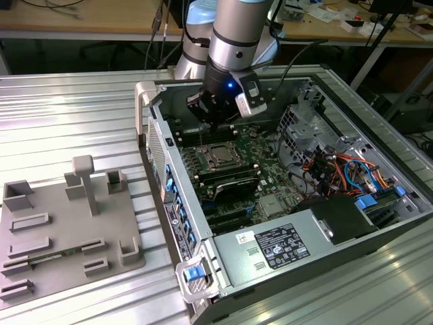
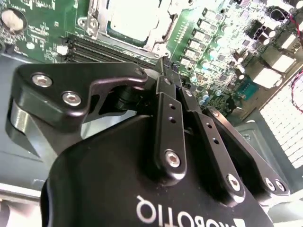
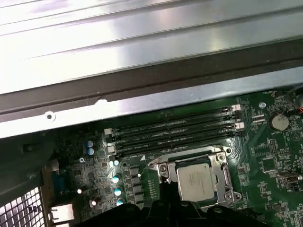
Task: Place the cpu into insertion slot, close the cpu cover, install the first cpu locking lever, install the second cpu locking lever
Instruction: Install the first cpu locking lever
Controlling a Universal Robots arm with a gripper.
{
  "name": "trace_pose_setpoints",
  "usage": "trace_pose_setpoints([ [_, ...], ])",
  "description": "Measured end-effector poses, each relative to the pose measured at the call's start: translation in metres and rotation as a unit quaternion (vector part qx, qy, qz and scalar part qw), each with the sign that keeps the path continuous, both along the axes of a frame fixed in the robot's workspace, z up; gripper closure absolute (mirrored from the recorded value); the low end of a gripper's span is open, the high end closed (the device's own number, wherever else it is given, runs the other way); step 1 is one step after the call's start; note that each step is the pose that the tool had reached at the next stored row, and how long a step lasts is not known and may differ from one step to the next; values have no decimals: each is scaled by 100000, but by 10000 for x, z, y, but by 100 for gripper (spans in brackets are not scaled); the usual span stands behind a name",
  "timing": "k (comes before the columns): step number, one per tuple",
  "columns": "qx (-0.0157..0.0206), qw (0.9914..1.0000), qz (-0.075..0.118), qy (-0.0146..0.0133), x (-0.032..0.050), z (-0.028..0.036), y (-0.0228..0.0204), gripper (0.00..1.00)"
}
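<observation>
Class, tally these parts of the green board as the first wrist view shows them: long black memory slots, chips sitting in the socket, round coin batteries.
memory slots: 4
cpu: 1
coin battery: 1
Total: 6

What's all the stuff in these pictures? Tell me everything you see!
table: one, silver, ribbed, under everything
computer case: one, grey, open, on the table
motherboard: one, green, inside the case
cpu: one, silvery, on the motherboard
cpu cover: one, silver frame, around the cpu
memory slots: about eight, black, on both sides of the cpu
cables: a bunch, orange, blue and red, in the case at the exterior view's right
tray: one, grey, at the exterior view's left
arm: one, silver-grey, reaching into the case
end effector: one, black, above the motherboard near the cpu
</observation>
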State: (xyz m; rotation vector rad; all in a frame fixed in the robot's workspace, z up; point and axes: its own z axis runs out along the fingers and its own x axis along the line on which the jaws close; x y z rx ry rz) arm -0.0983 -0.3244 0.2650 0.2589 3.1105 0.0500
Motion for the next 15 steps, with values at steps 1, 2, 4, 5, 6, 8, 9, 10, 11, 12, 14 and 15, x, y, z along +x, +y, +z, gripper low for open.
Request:
trace_pose_setpoints([
  [1, 431, 99936, 3547, -3, -87, -15, -1, 89],
  [2, 698, 99877, 4899, -8, -118, -25, -2, 89],
  [4, 776, 99835, 5684, -7, -143, -29, -2, 89],
  [5, 820, 99807, 6163, -7, -157, -31, -2, 89],
  [6, 865, 99775, 6649, -5, -171, -34, -2, 89],
  [8, 933, 99724, 7361, 0, -191, -37, -3, 89],
  [9, 984, 99675, 7993, 0, -209, -40, -3, 89],
  [10, 1008, 99649, 8305, -2, -217, -41, -3, 89],
  [11, 1028, 99620, 8650, 1, -225, -43, -3, 89],
  [12, 1081, 99548, 9440, 5, -244, -46, -4, 89],
  [14, 1110, 99457, 10348, 11, -264, -49, -3, 89],
  [15, 1107, 99414, 10756, 18, -273, -49, -4, 89],
])
